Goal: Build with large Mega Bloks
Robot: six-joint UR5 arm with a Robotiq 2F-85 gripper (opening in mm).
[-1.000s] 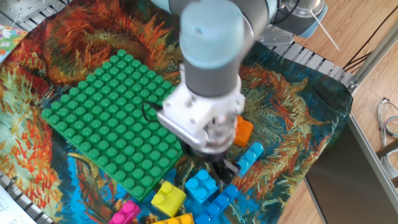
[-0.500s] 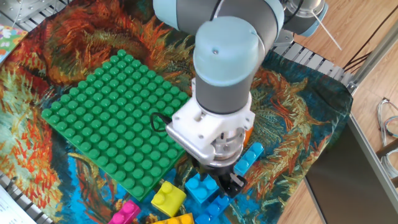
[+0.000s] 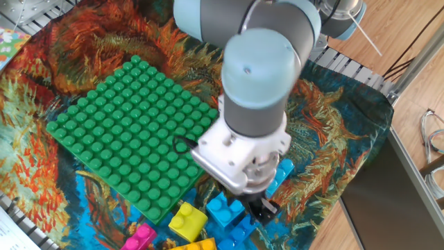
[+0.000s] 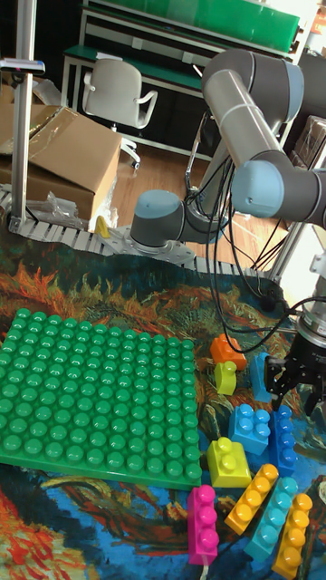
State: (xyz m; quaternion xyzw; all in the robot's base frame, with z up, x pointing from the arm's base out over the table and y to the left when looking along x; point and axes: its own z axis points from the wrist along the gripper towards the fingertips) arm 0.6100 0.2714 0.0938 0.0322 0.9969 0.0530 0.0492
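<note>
I see the gripper (image 4: 294, 385) hanging with jaws spread, gripping nothing. The long blue brick (image 4: 282, 440) lies just below them, beside the light blue brick (image 4: 249, 426).

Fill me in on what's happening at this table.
A robot arm is working over a pile of loose building bricks beside a green baseplate that has nothing built on it. Its claw hangs open, holding nothing, just above the long dark blue brick at the right of the pile. A light blue brick, a yellow brick, an orange brick and a pink brick lie loose on the patterned cloth.
</note>
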